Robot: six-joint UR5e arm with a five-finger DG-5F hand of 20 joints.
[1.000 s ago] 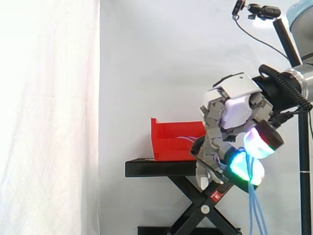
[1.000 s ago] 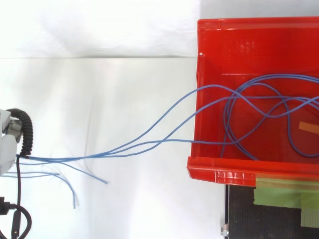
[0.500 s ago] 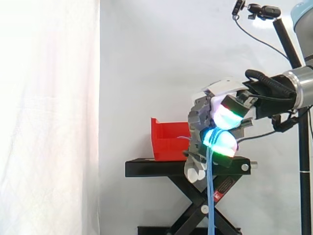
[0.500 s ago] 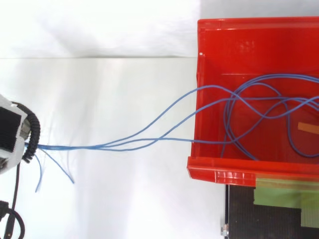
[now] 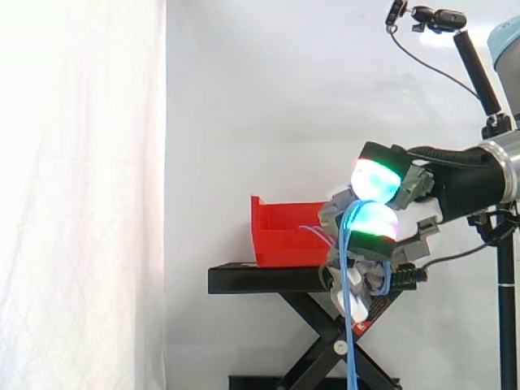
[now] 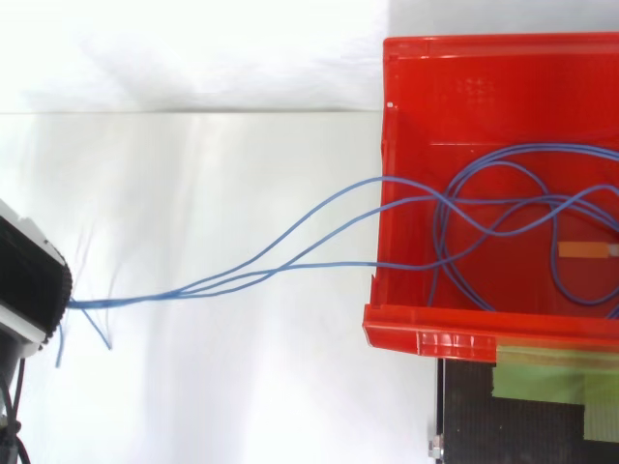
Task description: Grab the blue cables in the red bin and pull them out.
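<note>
The hand (image 5: 406, 231), fingers curled round the blue cables (image 6: 319, 264), has rolled over. In the side view the strands run toward 9 o'clock into the red bin (image 5: 280, 231), where the loops have tightened slightly; most remains inside.

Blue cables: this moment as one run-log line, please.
hand: shut on blue cables | cables: span from hand to red bin, loops inside bin | loose ends: hang below hand | pull-out: not finished
</note>
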